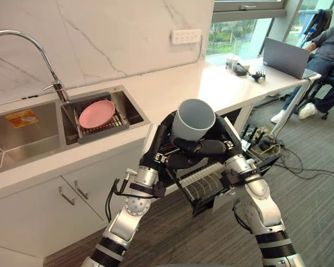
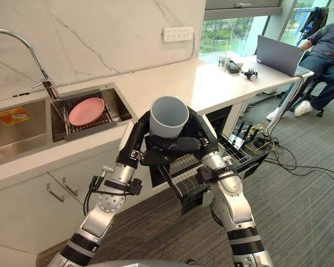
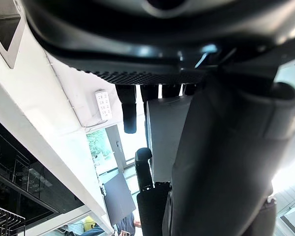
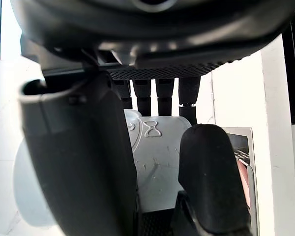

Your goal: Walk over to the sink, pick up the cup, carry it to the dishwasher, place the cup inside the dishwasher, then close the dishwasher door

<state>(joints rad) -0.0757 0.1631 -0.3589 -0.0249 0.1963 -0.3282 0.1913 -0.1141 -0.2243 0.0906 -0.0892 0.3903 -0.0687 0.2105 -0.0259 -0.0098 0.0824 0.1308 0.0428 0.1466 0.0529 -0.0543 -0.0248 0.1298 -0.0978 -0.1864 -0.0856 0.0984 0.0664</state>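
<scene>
The cup (image 1: 193, 119) is clasped upright, mouth up, between the curled fingers of the left hand (image 1: 158, 147) and the right hand (image 1: 225, 139), and is held above the pulled-out dishwasher rack (image 1: 203, 181); finishing the handover to the right hand is called for.

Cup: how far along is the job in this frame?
Done: the grey cup is out of the sink, gripped between the left hand and the right hand. In hand: the carry, with the cup apparently above the dishwasher's pulled-out rack. Left: setting it in the rack and closing the dishwasher, which stands open.
</scene>
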